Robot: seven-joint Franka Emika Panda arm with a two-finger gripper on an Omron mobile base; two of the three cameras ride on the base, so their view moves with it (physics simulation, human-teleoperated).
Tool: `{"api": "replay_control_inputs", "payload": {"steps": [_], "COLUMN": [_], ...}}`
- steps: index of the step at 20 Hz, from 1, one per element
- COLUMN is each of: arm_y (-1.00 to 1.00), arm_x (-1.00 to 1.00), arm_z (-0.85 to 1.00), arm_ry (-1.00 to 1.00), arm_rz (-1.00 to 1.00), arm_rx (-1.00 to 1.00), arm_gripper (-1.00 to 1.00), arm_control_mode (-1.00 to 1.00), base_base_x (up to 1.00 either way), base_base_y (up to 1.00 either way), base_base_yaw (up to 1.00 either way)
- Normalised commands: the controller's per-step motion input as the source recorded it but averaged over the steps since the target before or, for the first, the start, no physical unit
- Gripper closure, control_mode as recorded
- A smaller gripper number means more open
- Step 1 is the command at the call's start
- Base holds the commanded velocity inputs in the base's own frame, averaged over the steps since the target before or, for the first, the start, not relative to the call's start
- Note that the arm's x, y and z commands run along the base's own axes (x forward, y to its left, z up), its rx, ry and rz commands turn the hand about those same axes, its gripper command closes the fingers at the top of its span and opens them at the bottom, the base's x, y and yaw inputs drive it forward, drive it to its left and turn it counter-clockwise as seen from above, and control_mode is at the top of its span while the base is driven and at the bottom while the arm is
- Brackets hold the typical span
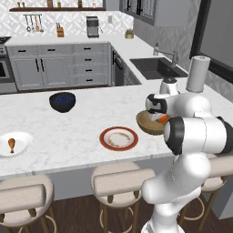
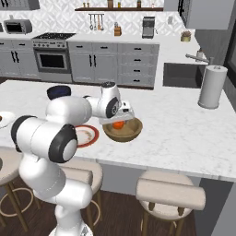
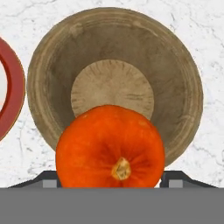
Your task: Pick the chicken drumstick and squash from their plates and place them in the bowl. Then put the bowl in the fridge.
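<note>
The orange squash [image 3: 110,146] sits between my fingertips, just over the near rim of the tan wooden bowl [image 3: 183,87]. From the base views, my gripper [image 2: 120,115] is shut on the squash [image 2: 118,124] above the bowl [image 2: 122,134], right of the bare red-rimmed plate [image 2: 87,136]. In the left base view the gripper [image 1: 159,113] and squash [image 1: 162,119] hang over the bowl [image 1: 148,125], partly behind my arm. The chicken drumstick [image 1: 11,144] lies on the white plate [image 1: 22,139] at the far left. The fridge is out of view.
A dark blue bowl [image 1: 62,101] stands further back on the island. A paper towel roll [image 2: 212,86] stands by the sink [image 2: 184,74] at the right. Stools [image 1: 123,179] line the near counter edge.
</note>
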Motion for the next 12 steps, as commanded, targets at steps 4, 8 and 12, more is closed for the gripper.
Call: {"api": "replay_control_inputs", "payload": {"steps": [4,8,12], "arm_y": [0.00,0.00,0.00], "arm_x": [0.00,0.00,0.00], "arm_z": [-0.31,-0.16,0.10], "arm_ry": [0.00,0.00,0.00], "arm_rz": [0.00,0.00,0.00], "arm_rx": [0.01,0.00,0.00], "arm_gripper": [1.00,-1.00,-1.00], "arm_control_mode": [-1.00,-1.00,-1.00], "base_base_x": [0.00,0.00,0.00], "base_base_y": [0.00,0.00,0.00], "base_base_yaw": [0.00,0.00,0.00]}}
